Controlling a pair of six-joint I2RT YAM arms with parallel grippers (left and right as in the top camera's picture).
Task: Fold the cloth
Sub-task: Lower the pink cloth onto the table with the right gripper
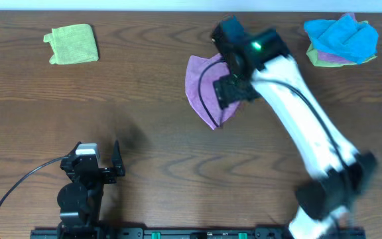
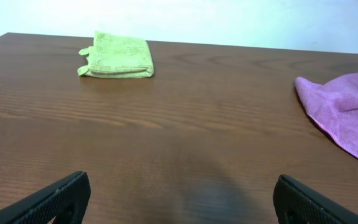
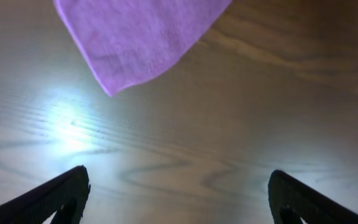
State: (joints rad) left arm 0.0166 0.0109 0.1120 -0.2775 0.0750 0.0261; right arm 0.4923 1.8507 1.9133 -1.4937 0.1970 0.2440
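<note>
The purple cloth (image 1: 203,86) lies on the tabletop (image 1: 151,126) right of centre, partly under the right hand (image 3: 179,198), whose fingers stand wide apart and hold nothing. The left hand (image 2: 179,200), also spread and empty, sits near the front edge, well apart from the cloth.

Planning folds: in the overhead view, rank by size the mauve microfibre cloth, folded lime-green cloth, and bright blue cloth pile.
Largest: bright blue cloth pile and mauve microfibre cloth, alike, mauve partly hidden.
Then folded lime-green cloth.

Right arm (image 1: 290,99) overhangs the cloth (image 1: 194,79); table (image 1: 144,99) leftward open.
</note>
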